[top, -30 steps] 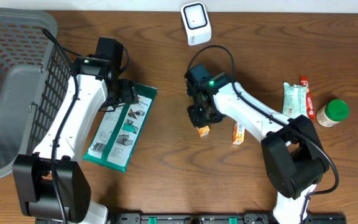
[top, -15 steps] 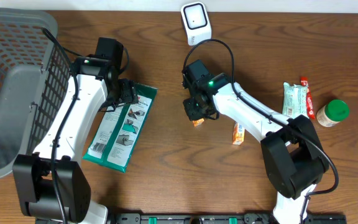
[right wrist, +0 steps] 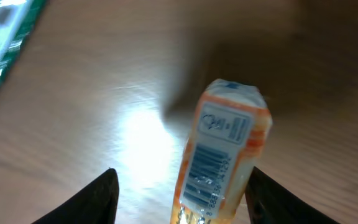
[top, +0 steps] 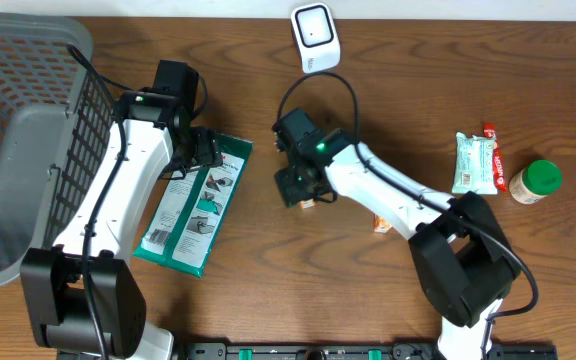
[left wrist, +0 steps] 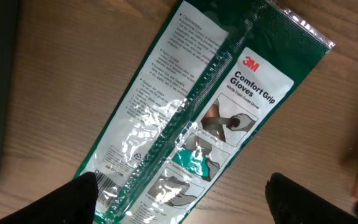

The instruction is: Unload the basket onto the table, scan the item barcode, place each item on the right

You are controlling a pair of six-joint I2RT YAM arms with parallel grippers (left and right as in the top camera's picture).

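The right gripper (top: 296, 188) sits just left of the middle of the overhead frame, pointing down at the wooden table (top: 268, 290). In the right wrist view its 2 fingers (right wrist: 101, 196) are spread wide, with the small orange packet (right wrist: 225, 146) between them. The packet is close to the finger at the lower right and well clear of the one at the lower left, so the grip is released. A white label with a barcode (right wrist: 202, 171) faces the camera. The view is blurred, and I cannot tell whether the packet already rests on the wood. The white barcode scanner (top: 315, 37) stands at the top centre of the overhead frame, well apart from the packet. The left gripper (left wrist: 180, 186) hovers over a green pack of 3M Comfort Grip Gloves (left wrist: 216, 118) left of centre, its fingers wide apart and grasping nothing. A grey plastic basket (top: 8, 60) fills the upper left corner. At the right edge lie a white and green pouch (top: 475, 163), a red tube (top: 491, 148) and a green-lidded jar (top: 535, 182). Another orange packet (top: 381, 222) shows partly under the right arm.
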